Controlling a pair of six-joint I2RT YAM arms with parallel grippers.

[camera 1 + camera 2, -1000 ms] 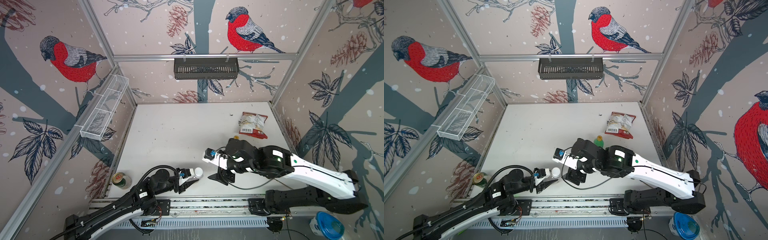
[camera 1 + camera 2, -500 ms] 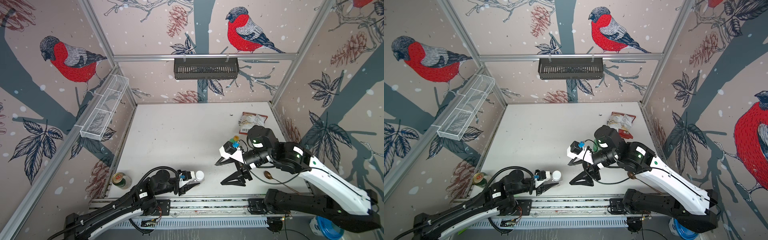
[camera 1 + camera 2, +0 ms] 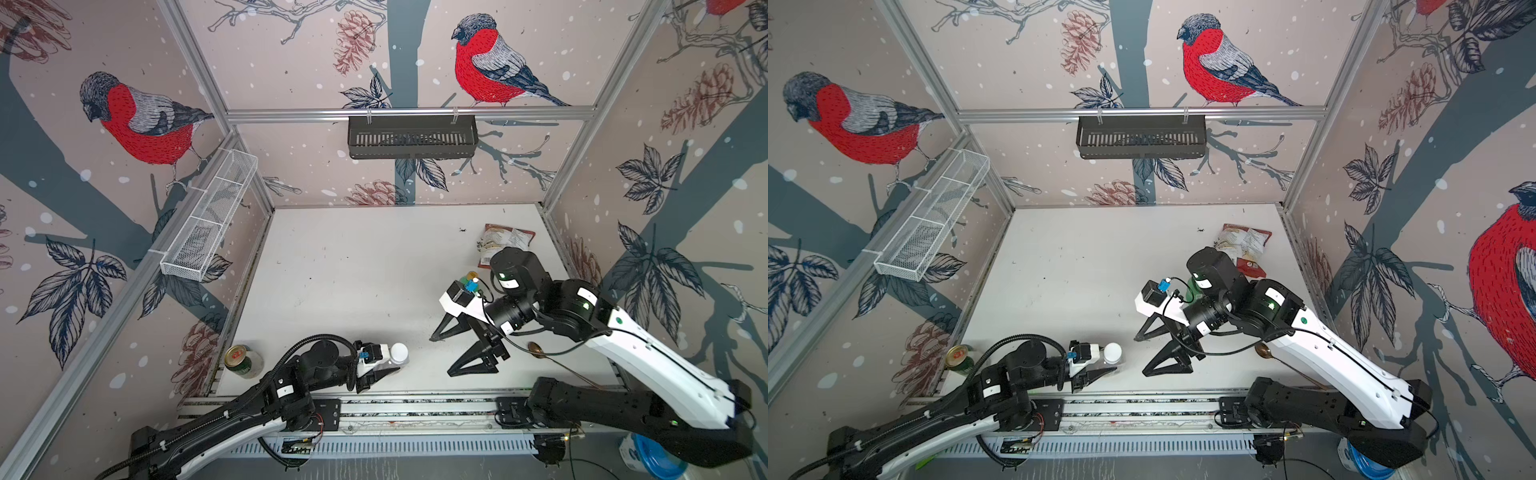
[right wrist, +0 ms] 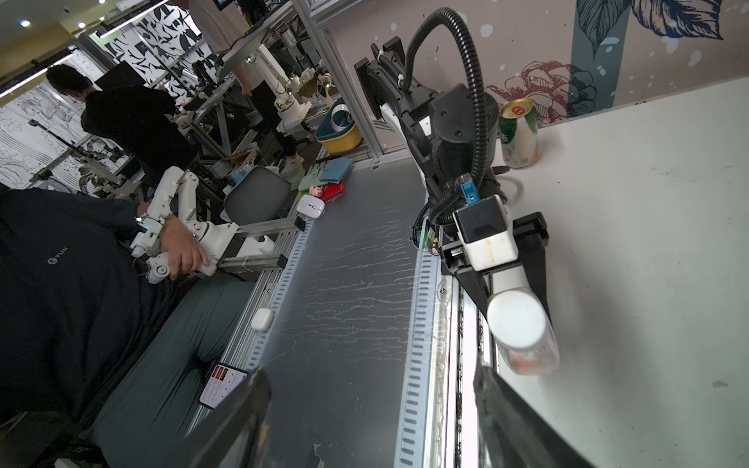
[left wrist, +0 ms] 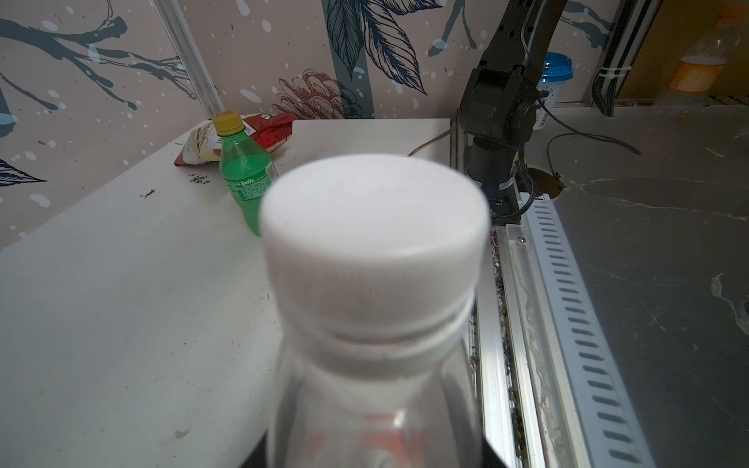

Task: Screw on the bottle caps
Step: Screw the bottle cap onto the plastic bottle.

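1. the left claw [image 3: 384, 371] was pinching the clear bottle [image 5: 373, 405], which stood upright near the front edge of the tabletop [image 3: 353, 270].
2. the white cap [image 5: 373, 227] sat on that bottle's neck; how tightly, i couldn't tell.
3. the right claw [image 3: 441, 355] hung near it, spread wide, holding nothing and apart from the cap.
4. the green bottle [image 5: 247, 178] stood further back with the orange-yellow cap [image 5: 227, 122] on it, just in front of a snack bag [image 3: 505, 239].
5. a drink can [image 3: 240, 360] stood in the near left corner.
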